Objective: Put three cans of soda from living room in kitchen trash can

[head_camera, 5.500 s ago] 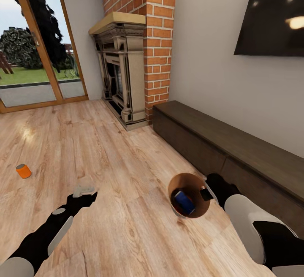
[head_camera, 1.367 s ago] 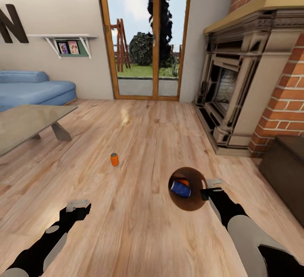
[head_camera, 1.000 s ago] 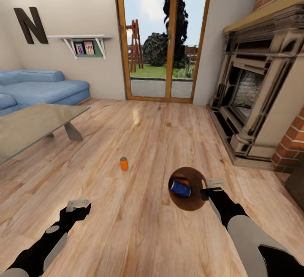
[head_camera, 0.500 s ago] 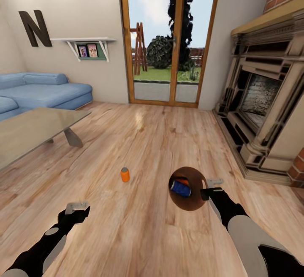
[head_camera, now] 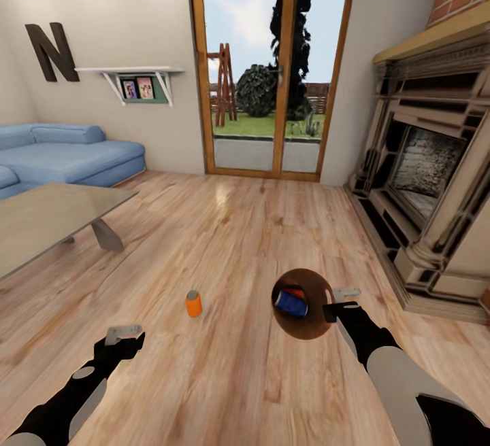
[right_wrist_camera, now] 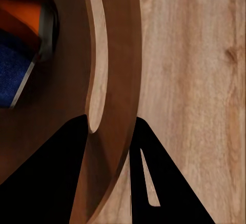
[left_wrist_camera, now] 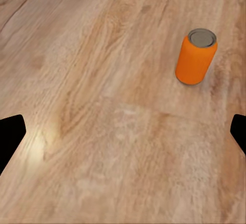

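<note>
While we're rolling forward through the living room, our right gripper (head_camera: 338,302) is clamped on the rim of the trash can (head_camera: 309,327), one finger inside the coppery wall and one outside, so we're carrying it above the wood floor (head_camera: 231,228). Looking down into it from the head camera, the blue soda can (head_camera: 292,304) lies on its side in there with an orange can (head_camera: 295,292) tucked just behind it, touching it. The right wrist camera shows the same thing up close: bucket wall pinched between the dark fingers (right_wrist_camera: 56,172), blue and orange cans deep inside.

The last orange soda can (head_camera: 193,303) stands upright on the floor, silver top up, a bit ahead of our left gripper (head_camera: 124,336) and off to its right, between that arm and the bucket. Left claw is spread wide and holding nothing; its fingertips sit at the far edges of the left wrist picture, with the can (left_wrist_camera: 196,56) well clear of them.

Blue sofa (head_camera: 68,157) and glass coffee table (head_camera: 47,218) are off to the left, fireplace (head_camera: 425,167) on the right, glass doors (head_camera: 269,72) straight ahead
</note>
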Controlling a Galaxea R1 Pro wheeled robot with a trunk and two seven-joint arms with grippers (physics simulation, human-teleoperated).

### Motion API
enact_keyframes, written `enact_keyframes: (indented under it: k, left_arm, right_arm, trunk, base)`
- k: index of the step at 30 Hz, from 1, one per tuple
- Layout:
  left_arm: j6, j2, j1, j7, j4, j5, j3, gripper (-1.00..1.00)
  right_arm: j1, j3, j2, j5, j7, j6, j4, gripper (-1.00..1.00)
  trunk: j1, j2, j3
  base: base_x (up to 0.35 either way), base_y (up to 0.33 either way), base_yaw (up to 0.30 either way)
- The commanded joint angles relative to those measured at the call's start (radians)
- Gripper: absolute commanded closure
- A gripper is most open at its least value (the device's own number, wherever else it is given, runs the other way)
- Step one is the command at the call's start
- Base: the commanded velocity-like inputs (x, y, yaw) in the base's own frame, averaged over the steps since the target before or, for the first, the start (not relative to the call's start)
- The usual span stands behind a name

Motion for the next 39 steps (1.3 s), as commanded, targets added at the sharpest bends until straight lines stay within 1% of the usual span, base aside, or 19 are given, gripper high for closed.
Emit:
enact_keyframes:
  k: [1, 14, 18, 19, 26, 31, 39]
  left_arm:
    - [0.0, 0.0, 0.0, 0.0, 0.0, 0.0, 0.0, -1.0]
    - [0.0, 0.0, 0.0, 0.0, 0.001, -0.001, -0.003, -1.0]
    - [0.001, 0.0, 0.0, 0.0, 0.028, -0.004, -0.007, -1.0]
    - [0.001, -0.001, 0.0, 0.0, 0.046, -0.004, -0.009, -1.0]
    - [0.001, -0.007, 0.0, 0.0, 0.067, -0.005, -0.01, -1.0]
    - [0.0, -0.008, 0.0, 0.0, 0.068, -0.002, -0.009, -1.0]
    - [0.0, -0.008, 0.0, 0.0, 0.068, -0.002, -0.009, -1.0]
  right_arm:
    - [-0.001, -0.002, 0.0, -0.003, 0.003, 0.0, -0.002, 1.0]
    - [-0.001, 0.001, 0.001, -0.003, 0.003, 0.0, -0.001, 1.0]
    - [-0.001, 0.002, 0.002, -0.003, 0.003, 0.001, -0.001, 1.0]
    - [-0.001, 0.002, 0.002, -0.002, 0.003, 0.002, -0.001, 1.0]
    - [-0.001, 0.001, 0.002, -0.004, 0.007, 0.01, -0.001, 1.0]
    - [-0.001, 0.001, 0.003, -0.005, 0.008, 0.012, -0.001, 1.0]
    - [-0.001, 0.001, 0.003, -0.005, 0.008, 0.013, -0.001, 1.0]
  trunk:
    - [0.0, 0.0, 0.002]
    - [0.0, 0.0, 0.018]
    - [0.0, 0.0, 0.023]
    - [0.0, 0.0, 0.024]
    - [0.0, 0.0, 0.033]
    - [0.0, 0.0, 0.04]
    - [0.0, 0.0, 0.052]
  base:
    - [0.323, -0.075, 0.0]
    - [0.323, -0.075, 0.0]
    - [0.323, -0.075, 0.0]
    - [0.323, -0.087, 0.0]
    - [0.286, -0.165, -0.026]
    - [0.127, -0.131, -0.107]
    - [0.074, -0.013, -0.124]
